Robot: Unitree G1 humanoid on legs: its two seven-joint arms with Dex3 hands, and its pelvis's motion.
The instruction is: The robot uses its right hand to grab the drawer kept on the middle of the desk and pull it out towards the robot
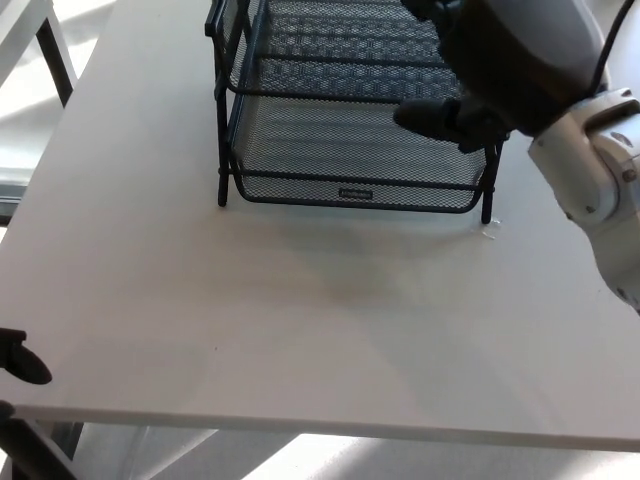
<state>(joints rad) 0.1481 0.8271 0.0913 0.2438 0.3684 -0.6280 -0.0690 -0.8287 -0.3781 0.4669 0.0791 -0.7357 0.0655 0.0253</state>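
Right hand [470,95] hovers over the mesh drawer [350,150], which sits mid-tabletop [300,320] at the far side, fingers [425,120] apart and empty, apparently positioned to hook its front rim.

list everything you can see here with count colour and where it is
desk: 1, white-grey, fills most of the view
drawer rack: 1, black wire mesh, stacked tiers, middle of the desk toward the far edge
bottom drawer: 1, black mesh with a small label on its front rim, lowest tier of the rack
second table: 1, white top with dark leg, top left corner
small scrap: 1, whitish, on the desk by the rack's front right foot
left hand: 1, black, only a tip shows at the left edge
right hand: 1, black, over the right side of the rack
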